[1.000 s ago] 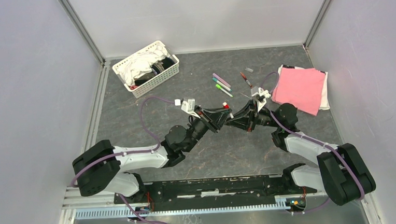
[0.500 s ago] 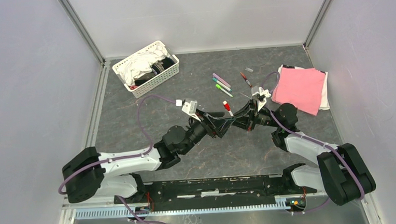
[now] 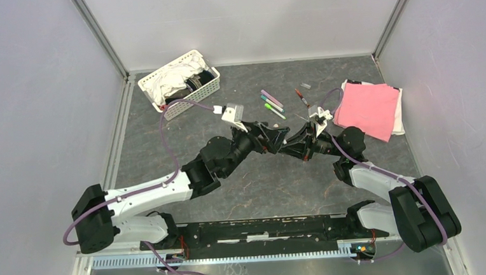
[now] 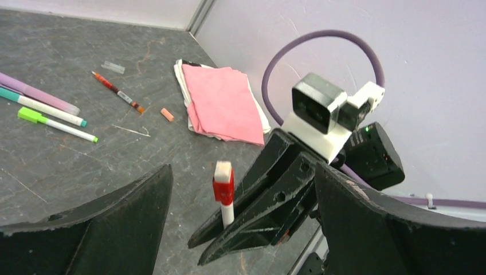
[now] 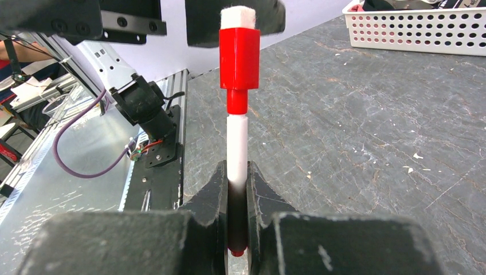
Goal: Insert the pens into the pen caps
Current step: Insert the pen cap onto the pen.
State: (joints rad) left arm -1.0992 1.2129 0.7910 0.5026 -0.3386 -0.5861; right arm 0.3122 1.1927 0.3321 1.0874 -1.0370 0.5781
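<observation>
Jaws of left gripper (image 4: 242,172) now spread wide, red cap (image 5: 239,54) released (seated on red pen (image 5: 236,146)). Pen stays clamped in right gripper (image 5: 236,180).

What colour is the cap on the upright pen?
Red cap; clearest in right wrist view.

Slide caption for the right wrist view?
Right gripper clamps a white-barrelled pen upright, red cap seated on its tip, white basket behind.

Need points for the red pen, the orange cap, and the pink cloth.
red pen (image 5: 237,149): right wrist view, white barrel.
orange cap (image 4: 167,114): left wrist view, mid-body.
pink cloth (image 4: 223,106): left wrist view, top sheet's centre.
</observation>
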